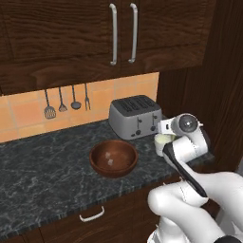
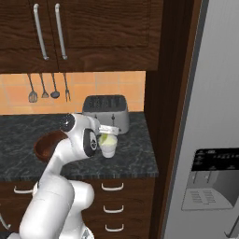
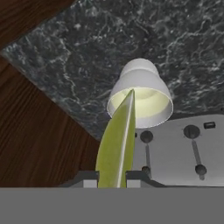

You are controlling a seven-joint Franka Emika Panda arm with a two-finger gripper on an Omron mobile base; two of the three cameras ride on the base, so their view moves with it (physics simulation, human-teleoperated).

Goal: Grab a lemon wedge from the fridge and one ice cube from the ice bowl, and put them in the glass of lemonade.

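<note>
One gripper (image 3: 112, 180) nearest the camera, fingers pinched tight on one lemon wedge (image 3: 117, 140), thin yellow-green edge pointing straight out over the rim of one glass of lemonade (image 3: 141, 94). Just past that, same glass (image 2: 108, 145) standing upright on the dark marble counter (image 1: 42, 175), right in front of one silver toaster (image 1: 135, 116) with four slots. Off to the left on the same counter, one reddish-brown ice bowl (image 1: 114, 158), well apart from the glass, pale cubes inside but too blurry to count. Further back, four utensils (image 1: 66, 102) hanging on the orange tile wall, two long cabinet handles (image 1: 123, 33) above. Far right, one grey fridge (image 2: 212, 130) with its black dispenser panel.
</note>
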